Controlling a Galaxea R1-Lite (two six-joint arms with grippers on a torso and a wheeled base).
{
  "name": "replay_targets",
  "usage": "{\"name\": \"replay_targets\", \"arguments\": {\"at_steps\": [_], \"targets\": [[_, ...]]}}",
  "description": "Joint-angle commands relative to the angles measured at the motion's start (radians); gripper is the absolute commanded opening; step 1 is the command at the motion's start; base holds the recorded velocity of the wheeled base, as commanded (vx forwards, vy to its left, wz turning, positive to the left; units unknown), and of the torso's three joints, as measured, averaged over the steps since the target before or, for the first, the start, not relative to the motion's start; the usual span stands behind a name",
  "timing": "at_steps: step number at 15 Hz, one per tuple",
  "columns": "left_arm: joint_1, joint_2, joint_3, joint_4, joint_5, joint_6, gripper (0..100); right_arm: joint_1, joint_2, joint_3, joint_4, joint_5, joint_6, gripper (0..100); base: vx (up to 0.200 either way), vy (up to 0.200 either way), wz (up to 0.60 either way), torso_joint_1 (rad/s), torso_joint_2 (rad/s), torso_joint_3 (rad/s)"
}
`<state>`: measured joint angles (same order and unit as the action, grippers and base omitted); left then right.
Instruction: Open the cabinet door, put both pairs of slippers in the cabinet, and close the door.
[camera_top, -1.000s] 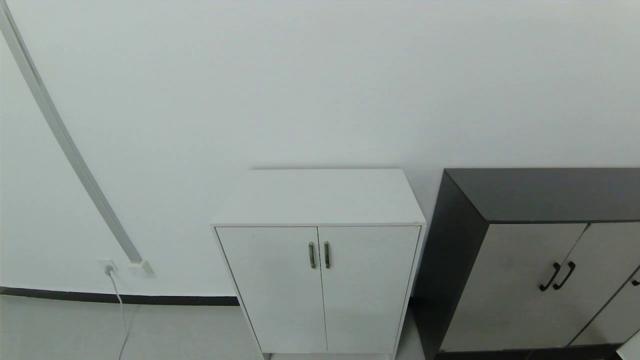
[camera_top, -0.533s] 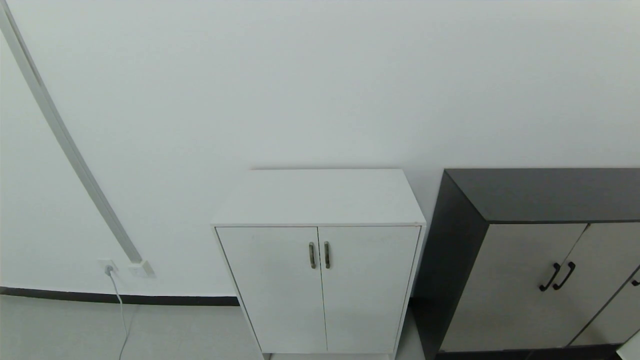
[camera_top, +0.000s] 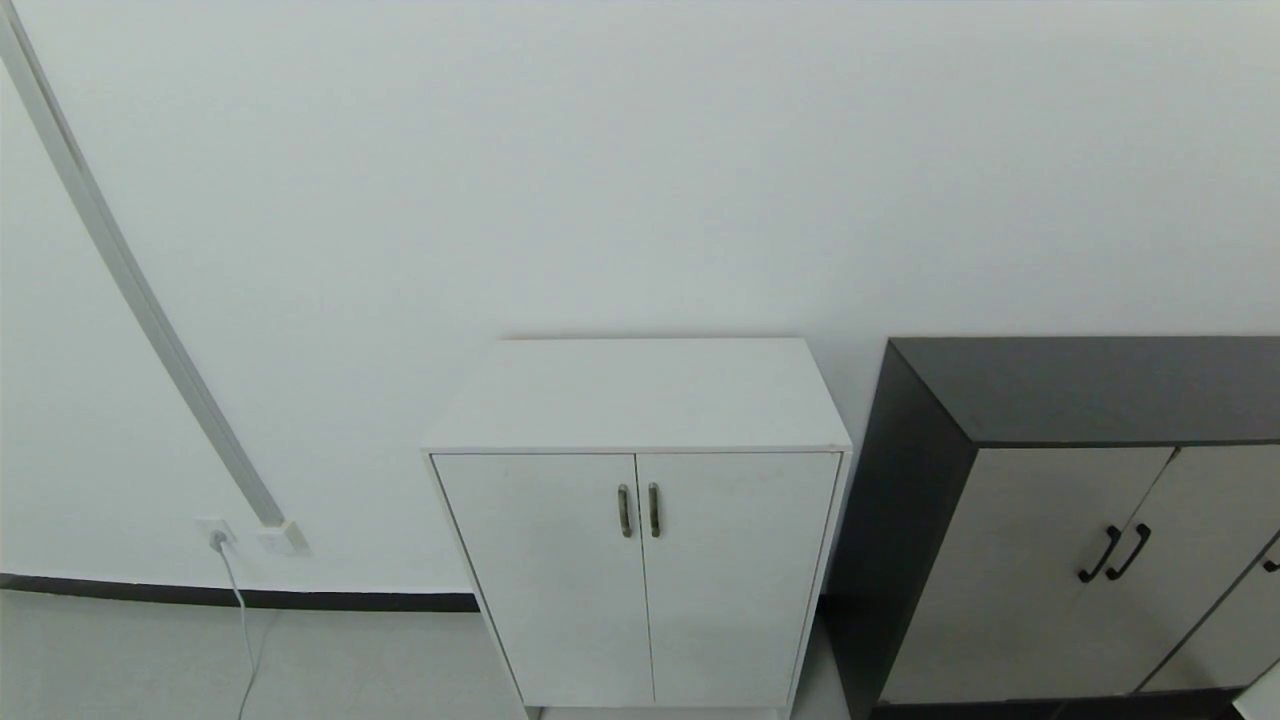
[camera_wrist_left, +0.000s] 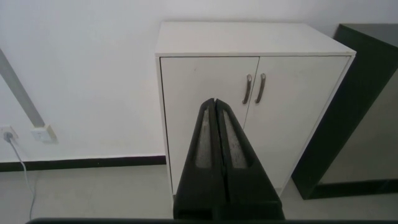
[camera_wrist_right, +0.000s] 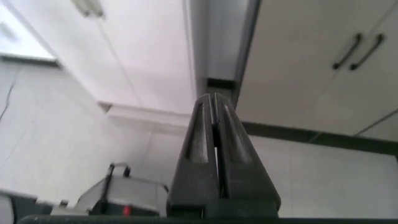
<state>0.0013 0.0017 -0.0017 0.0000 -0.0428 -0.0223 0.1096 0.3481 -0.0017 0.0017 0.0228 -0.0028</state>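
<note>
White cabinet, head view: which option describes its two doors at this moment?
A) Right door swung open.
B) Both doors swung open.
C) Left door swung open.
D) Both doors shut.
D, since both doors of the white cabinet lie flush with its front, and the two handles stand side by side at the centre seam.

White cabinet (camera_top: 640, 395), dull bronze handles (camera_top: 625, 510); neighbouring cabinet (camera_top: 1100, 390) black, grey doors (camera_top: 1030, 570), black pulls (camera_top: 1100, 553).
</note>
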Motion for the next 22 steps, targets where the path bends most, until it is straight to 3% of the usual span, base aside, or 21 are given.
{"name": "replay_targets", "arguments": {"at_steps": [1,22], "targets": [[0.000,0.000,0.000,0.000,0.000,-0.001,0,-0.054,-0.069,0.000,0.000,0.000,0.000,0,0.000,0.000,0.00,0.000,0.00,0.000],[0.000,0.000,0.000,0.000,0.001,-0.001,0,-0.113,-0.347,0.000,-0.002,-0.014,0.010,0,0.000,0.000,0.00,0.000,0.00,0.000]]}}
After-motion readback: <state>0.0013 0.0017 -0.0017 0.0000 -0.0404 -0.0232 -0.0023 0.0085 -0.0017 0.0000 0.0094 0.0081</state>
